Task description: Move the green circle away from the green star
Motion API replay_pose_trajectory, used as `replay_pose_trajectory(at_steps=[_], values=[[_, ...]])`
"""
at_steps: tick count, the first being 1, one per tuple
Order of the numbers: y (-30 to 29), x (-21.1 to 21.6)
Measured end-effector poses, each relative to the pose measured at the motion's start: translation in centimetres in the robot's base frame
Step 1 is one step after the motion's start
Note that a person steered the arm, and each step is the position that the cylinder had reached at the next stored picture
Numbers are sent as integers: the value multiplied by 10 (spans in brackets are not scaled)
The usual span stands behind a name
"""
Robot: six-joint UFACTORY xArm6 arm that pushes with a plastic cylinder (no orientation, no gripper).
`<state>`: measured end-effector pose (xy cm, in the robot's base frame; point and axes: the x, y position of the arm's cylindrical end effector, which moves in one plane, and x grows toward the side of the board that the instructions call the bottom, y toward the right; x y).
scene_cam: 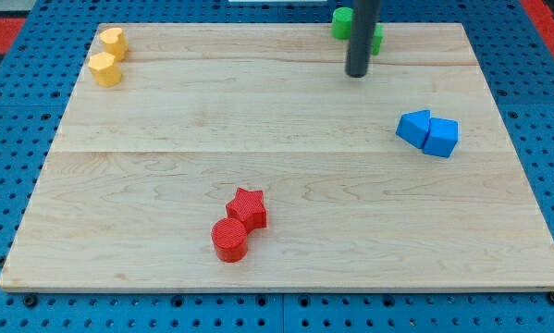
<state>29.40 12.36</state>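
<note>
Two green blocks sit at the board's top edge, right of centre. The rod hides part of them. One green block [341, 22] shows to the left of the rod, the other [377, 39] shows as a sliver to its right. The left one is the circle and the right one the star. They look close together or touching. My tip [357, 73] rests on the board just below them, toward the view's bottom.
Two yellow blocks [108, 55] touch at the top left corner. A blue pair [428, 132] sits at the right, middle height. A red star [248, 207] touches a red circle [229, 240] near the bottom centre. The wooden board [277, 277] lies on a blue pegboard.
</note>
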Motion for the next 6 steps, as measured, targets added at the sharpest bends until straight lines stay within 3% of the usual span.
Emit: replay_pose_trajectory(at_steps=[2, 3, 5, 6], values=[[94, -50], [91, -88], [41, -102], [-38, -102]])
